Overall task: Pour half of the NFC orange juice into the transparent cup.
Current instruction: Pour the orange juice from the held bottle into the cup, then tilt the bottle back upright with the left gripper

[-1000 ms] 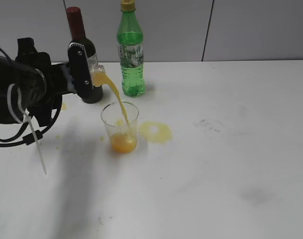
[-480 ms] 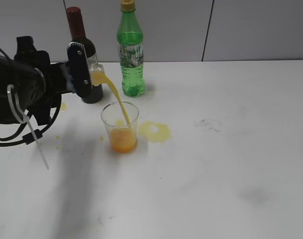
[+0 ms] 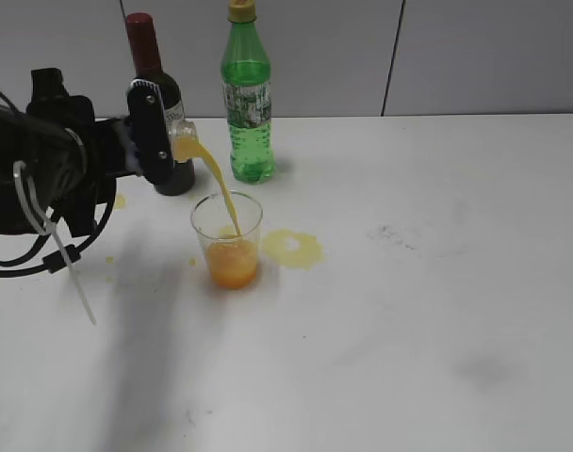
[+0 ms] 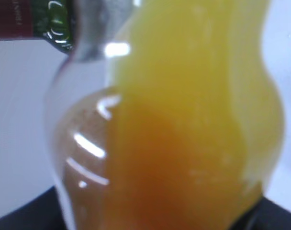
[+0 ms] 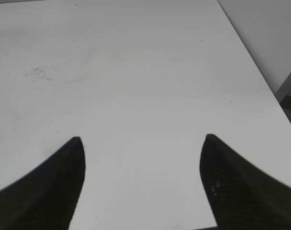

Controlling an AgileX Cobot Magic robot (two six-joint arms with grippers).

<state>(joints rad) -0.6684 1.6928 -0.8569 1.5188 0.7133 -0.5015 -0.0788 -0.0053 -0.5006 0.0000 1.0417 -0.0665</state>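
Observation:
My left gripper [image 3: 155, 132] is shut on the NFC orange juice bottle [image 3: 181, 139] and holds it tipped on its side above the table. A stream of juice [image 3: 221, 188] runs from its neck into the transparent cup [image 3: 227, 240], which stands upright and holds orange juice in its lower part. The left wrist view is filled by the blurred bottle [image 4: 184, 124], partly clear on its left side. My right gripper [image 5: 141, 139] is open and empty over bare white table; it is out of the exterior view.
A dark wine bottle [image 3: 156, 94] with a red cap stands just behind the left gripper. A tall green bottle [image 3: 246, 99] with a yellow cap stands behind the cup. A juice puddle [image 3: 293, 248] lies right of the cup. The table's right edge [image 5: 251, 62] is near.
The juice level in the cup has risen a little. The stream keeps flowing. The left arm and bottle have barely moved.

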